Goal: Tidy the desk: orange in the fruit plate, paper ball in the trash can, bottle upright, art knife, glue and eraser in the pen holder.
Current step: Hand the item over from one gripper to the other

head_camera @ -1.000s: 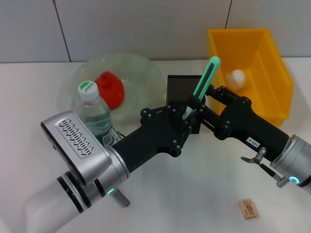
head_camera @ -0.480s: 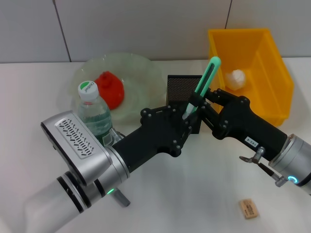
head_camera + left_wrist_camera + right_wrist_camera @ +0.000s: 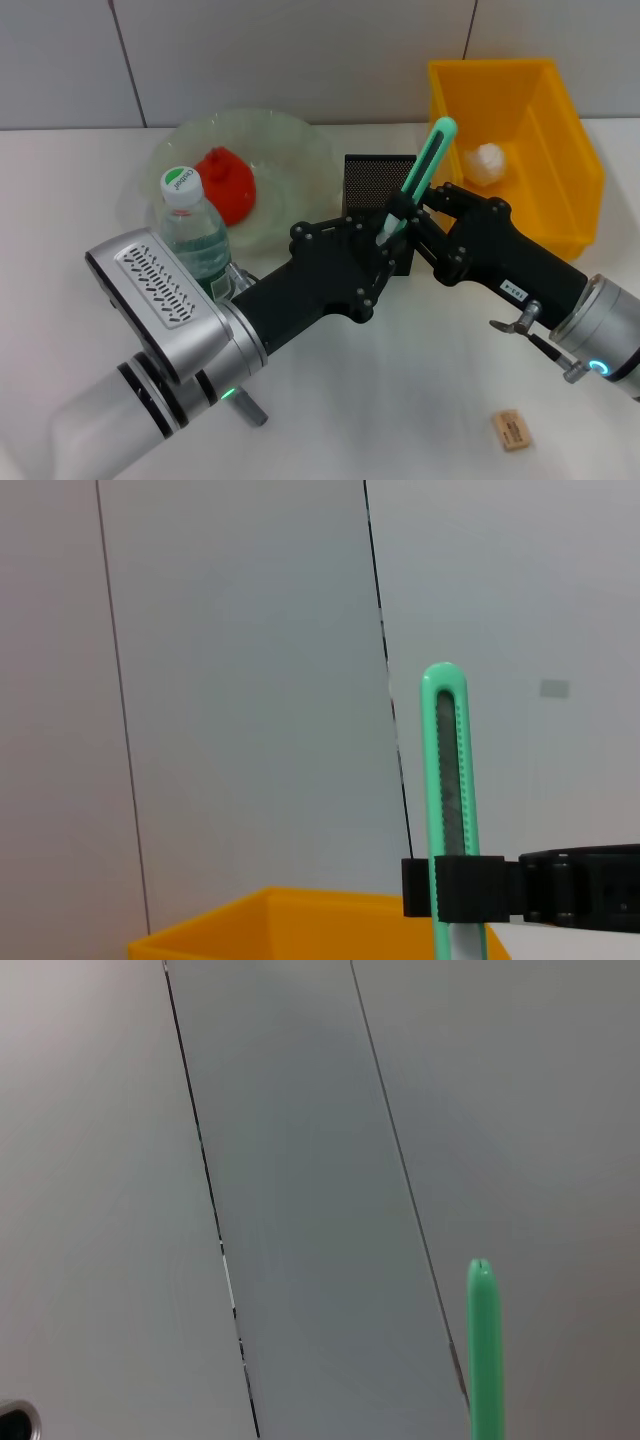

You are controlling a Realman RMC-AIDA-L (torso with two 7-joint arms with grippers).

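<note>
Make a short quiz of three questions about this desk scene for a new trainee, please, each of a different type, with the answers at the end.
1. True or false: the bottle is standing upright.
2. Multiple choice: where is the paper ball? A) on the table beside the eraser; B) inside the yellow trash can; C) in the fruit plate.
3. Fill in: the green art knife is held tilted above the black ____, where the left gripper and the right gripper meet.

Key
1. True; its green and white cap faces up.
2. B.
3. Pen holder.
</note>
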